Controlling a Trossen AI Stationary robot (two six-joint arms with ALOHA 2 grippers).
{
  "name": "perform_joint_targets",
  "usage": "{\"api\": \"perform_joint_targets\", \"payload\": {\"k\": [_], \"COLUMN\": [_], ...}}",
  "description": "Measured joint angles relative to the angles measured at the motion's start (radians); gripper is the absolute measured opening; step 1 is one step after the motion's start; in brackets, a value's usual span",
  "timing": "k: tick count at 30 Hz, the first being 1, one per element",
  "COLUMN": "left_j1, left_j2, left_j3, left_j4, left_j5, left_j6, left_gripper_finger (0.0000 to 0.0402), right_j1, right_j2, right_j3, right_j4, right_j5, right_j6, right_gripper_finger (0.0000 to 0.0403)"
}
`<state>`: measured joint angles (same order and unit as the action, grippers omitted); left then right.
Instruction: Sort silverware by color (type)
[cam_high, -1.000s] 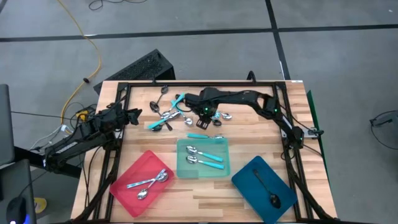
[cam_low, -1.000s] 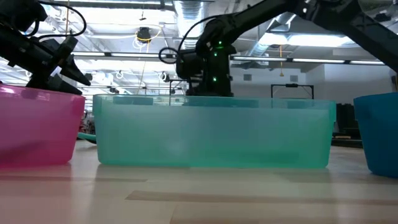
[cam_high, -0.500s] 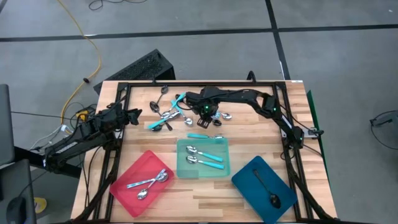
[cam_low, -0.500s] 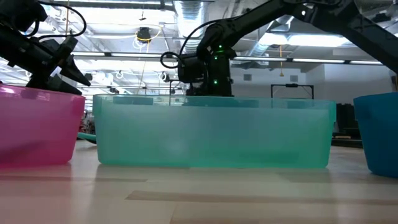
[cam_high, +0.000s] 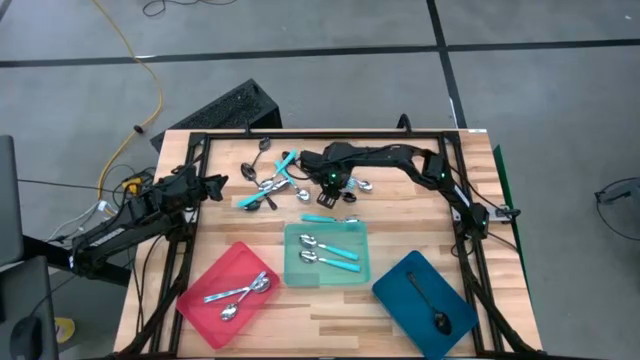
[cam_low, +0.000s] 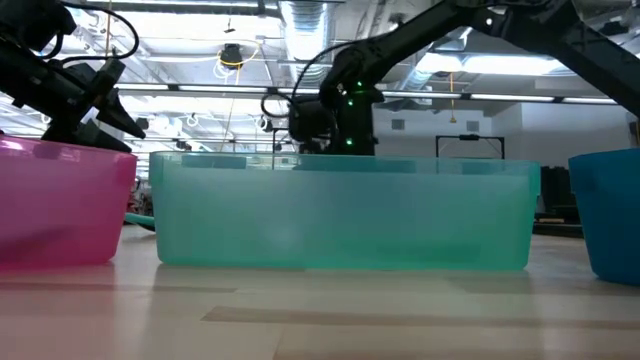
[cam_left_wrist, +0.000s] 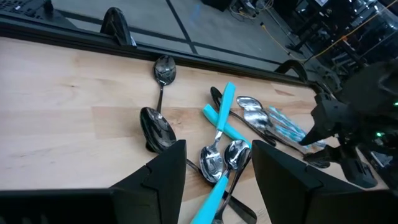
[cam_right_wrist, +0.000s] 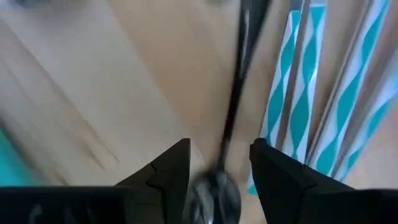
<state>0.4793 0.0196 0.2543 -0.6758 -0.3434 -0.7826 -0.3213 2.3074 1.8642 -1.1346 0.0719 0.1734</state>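
Loose silverware (cam_high: 268, 182) lies in a heap at the table's far middle: shiny, dark and turquoise-handled spoons (cam_left_wrist: 219, 134). My right gripper (cam_high: 338, 186) points down over the heap's right end and is open. In its wrist view a dark spoon (cam_right_wrist: 239, 81) lies on the wood between the open fingers (cam_right_wrist: 219, 155), beside striped turquoise handles (cam_right_wrist: 292, 93). I cannot tell whether a finger touches it. My left gripper (cam_high: 217, 183) waits open at the heap's left (cam_left_wrist: 214, 180).
Along the near side stand a red tray (cam_high: 205, 285) with shiny spoons, a teal tray (cam_high: 295, 270) with turquoise-handled spoons, and a blue tray (cam_high: 400, 285) with a dark spoon. One turquoise-handled spoon (cam_high: 320, 217) lies just beyond the teal tray. A black frame (cam_high: 320, 134) rims the table.
My right gripper has come down a little toward the spoons at the far middle, still pointing down with its fingers apart. The spoons and my left arm have stayed where they were.
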Motion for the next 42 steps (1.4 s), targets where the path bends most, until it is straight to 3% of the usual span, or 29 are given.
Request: {"api": "perform_joint_targets", "payload": {"k": [13,28,42], "left_j1": [0.0,0.0,0.0], "left_j2": [0.0,0.0,0.0], "left_j3": [0.0,0.0,0.0], "left_j4": [-0.001,-0.001,-0.008], "left_j5": [-0.016,-0.02,-0.02], "left_j6": [-0.013,-0.027,-0.026], "left_gripper_finger": [0.0167,0.0167,0.0167], "right_j1": [-0.025,-0.006,-0.01], "right_j2": [-0.003,-0.002,-0.049], "right_j3": [-0.056,-0.058,0.021], "right_j4": [0.028,0.036,-0.036], "right_j5": [-0.049,-0.047,-0.039], "right_j6": [0.001,0.001,0.009], "right_gripper_finger": [0.0153,0.0021,0.0013]}}
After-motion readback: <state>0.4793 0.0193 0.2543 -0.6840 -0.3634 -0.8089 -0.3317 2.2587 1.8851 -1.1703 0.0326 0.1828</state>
